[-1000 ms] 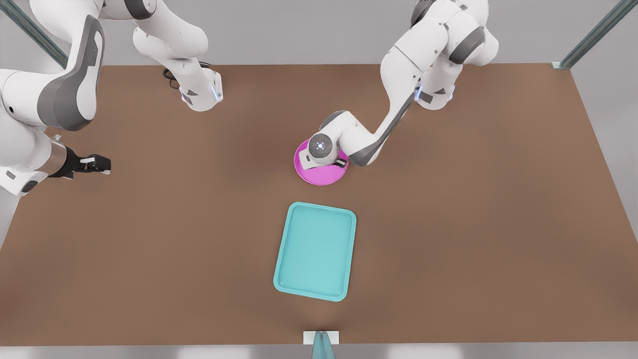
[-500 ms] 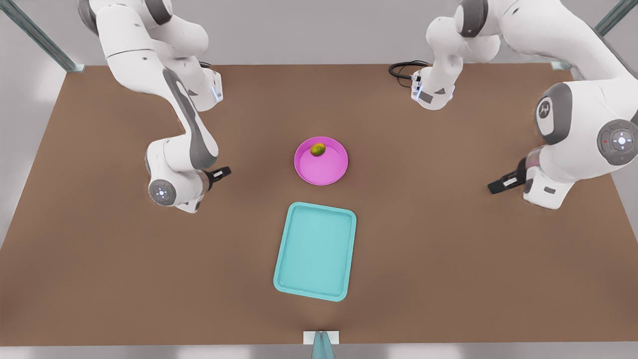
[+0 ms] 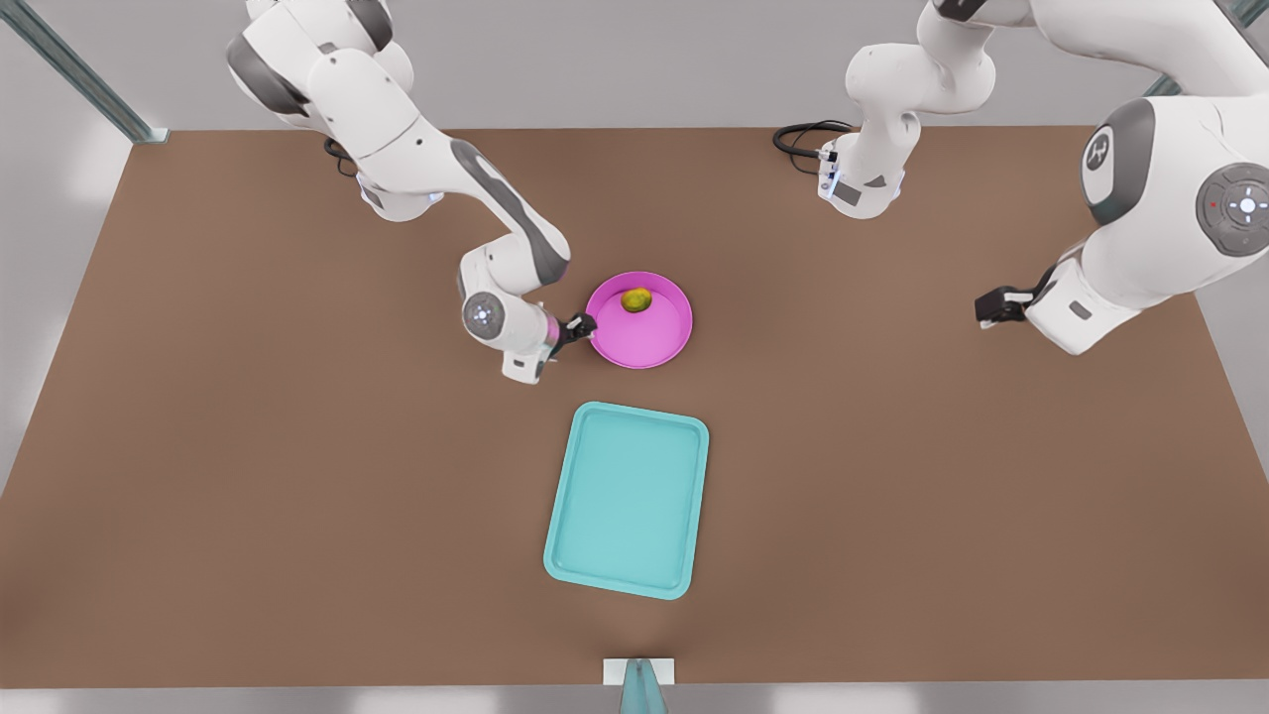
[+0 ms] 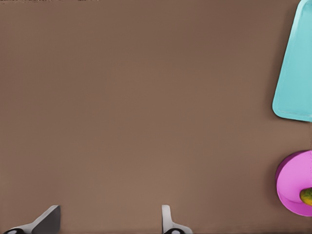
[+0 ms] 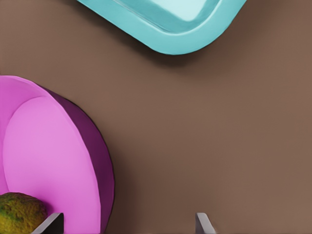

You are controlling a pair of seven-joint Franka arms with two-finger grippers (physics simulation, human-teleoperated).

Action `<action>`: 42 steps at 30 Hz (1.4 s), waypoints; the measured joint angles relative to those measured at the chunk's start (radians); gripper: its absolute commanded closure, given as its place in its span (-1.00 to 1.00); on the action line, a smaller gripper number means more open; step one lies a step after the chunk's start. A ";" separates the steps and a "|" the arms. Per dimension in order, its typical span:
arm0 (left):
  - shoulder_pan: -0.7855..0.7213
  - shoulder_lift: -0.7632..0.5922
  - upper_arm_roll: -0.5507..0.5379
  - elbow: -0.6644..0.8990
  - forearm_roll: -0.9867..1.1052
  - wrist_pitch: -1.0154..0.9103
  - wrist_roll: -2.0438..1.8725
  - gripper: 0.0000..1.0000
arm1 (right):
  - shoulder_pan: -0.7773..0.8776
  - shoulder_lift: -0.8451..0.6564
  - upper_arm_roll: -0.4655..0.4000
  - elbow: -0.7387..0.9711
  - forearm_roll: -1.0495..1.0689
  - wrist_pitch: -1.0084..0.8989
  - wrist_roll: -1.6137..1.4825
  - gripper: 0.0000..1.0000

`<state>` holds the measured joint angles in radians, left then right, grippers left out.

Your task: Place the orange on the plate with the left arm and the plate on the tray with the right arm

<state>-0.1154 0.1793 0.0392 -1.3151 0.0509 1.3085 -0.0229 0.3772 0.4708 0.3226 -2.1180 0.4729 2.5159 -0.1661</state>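
The small bumpy yellow-green orange (image 3: 636, 298) lay inside the round bright pink plate (image 3: 646, 342), near the plate's rim on the side away from the tray. The plate sat on the brown counter (image 3: 248, 476), a short way from the light turquoise rectangular tray (image 3: 628, 501) and not touching it. The right gripper (image 3: 582, 326) was low at the plate's rim on the front view's left; in the right wrist view its fingers (image 5: 49, 223) stood spread apart, one tip just beside the orange (image 5: 20, 211) over the plate (image 5: 44, 151), the other over bare counter, with a corner of the tray (image 5: 170, 24) beyond. The left gripper (image 3: 994, 303) waited well apart at the front view's right, its fingers (image 4: 47, 219) spread over bare counter, the plate (image 4: 293, 181) and tray (image 4: 295, 73) off to one side.
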 measured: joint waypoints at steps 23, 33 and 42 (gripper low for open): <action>0.000 -0.010 0.004 0.005 -0.048 -0.030 0.178 -1.00 | -0.008 0.093 0.090 0.046 0.017 0.063 0.019 0.33; 0.000 -0.020 0.002 0.005 -0.048 -0.037 0.206 -1.00 | -0.011 0.098 0.107 0.059 0.019 0.058 0.016 0.57; 0.000 -0.019 0.002 0.005 -0.048 -0.046 0.221 -1.00 | -0.057 0.044 0.123 0.123 0.021 0.034 0.011 0.57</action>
<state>-0.1152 0.1599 0.0414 -1.3102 0.0027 1.2629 0.1984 0.3204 0.5151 0.4460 -1.9951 0.4941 2.5495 -0.1554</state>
